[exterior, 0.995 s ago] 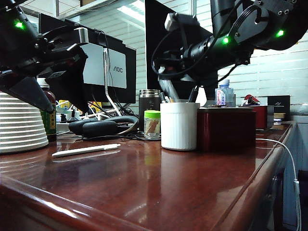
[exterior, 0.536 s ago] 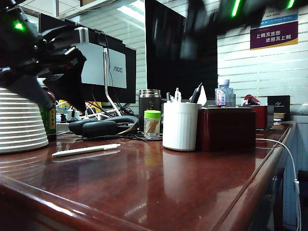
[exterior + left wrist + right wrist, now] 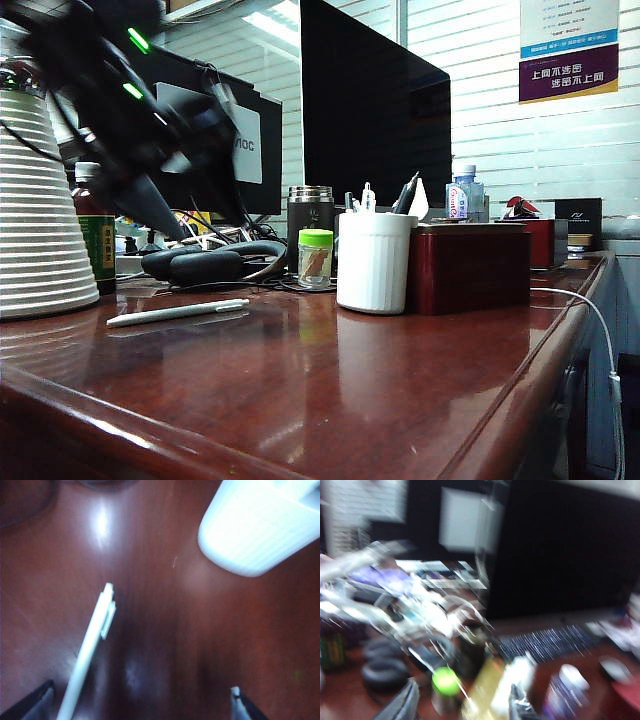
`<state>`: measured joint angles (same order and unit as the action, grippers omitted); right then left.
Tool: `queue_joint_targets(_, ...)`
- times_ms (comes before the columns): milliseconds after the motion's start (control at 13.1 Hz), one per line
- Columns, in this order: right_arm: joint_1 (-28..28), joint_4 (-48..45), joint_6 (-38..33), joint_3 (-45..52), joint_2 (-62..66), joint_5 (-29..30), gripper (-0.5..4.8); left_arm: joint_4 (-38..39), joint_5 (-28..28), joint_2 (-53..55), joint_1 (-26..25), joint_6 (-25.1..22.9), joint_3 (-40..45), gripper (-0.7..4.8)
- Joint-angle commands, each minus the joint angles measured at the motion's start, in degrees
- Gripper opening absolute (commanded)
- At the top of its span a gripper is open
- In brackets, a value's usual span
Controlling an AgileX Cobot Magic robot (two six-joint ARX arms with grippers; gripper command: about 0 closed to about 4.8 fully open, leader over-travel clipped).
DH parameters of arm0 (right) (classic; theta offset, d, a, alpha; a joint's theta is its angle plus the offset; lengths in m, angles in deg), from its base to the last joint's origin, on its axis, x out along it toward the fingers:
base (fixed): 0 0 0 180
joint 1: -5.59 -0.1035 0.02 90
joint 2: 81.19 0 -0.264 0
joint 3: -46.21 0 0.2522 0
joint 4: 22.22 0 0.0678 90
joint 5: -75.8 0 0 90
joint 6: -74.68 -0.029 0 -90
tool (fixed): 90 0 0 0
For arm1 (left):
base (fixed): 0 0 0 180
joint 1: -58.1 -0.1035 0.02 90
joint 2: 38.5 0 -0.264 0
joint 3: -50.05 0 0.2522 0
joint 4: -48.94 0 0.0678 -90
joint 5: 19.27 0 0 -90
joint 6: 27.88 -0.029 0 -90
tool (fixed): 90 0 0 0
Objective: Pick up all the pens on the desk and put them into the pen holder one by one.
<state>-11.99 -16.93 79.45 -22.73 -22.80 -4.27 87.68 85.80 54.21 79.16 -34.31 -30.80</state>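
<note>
Left gripper [image 3: 140,702], jaws spread wide and empty above the slim all-white capped pen [image 3: 89,650] on the glossy reddish-brown desk [image 3: 165,645], should centre over the barrel before pinching; right gripper [image 3: 462,700] is blurred, jaws parted, holding nothing visible

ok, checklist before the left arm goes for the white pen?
1. Left pincer open: ok, jaws wide apart.
2. White pen lying flat on the desk, nothing touching it: ok.
3. Pen between the jaws: not ok, it sits close to one fingertip, off centre.
4. Pen holder upright with room inside: ok, a few pens in it already.
5. Right pincer clear of the holder: ok, gone from the exterior view; its camera is blurred.
6. Second pen still on the desk: cannot tell.
</note>
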Motion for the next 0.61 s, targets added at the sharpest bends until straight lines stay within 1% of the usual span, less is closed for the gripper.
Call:
queue_joint_targets(77,2.21,1.49,-0.04,2.01,-2.36,4.39,2.36,9.49,-3.10,7.93,-0.02,-0.72,-8.35,4.79)
queue_joint_targets(153,2.21,1.68,-0.04,2.38,-2.51,5.40,2.36,10.23,-4.59,9.75,-0.22,-1.16,-9.70,4.79)
queue_joint_targets(306,2.21,2.25,-0.04,2.40,-2.47,5.49,2.36,10.78,-5.86,11.58,-0.35,-1.99,-9.99,4.79)
queue_joint_targets(612,2.21,2.25,-0.02,2.40,-2.49,5.60,2.36,11.74,-5.88,13.79,-1.03,-2.14,-9.99,4.79)
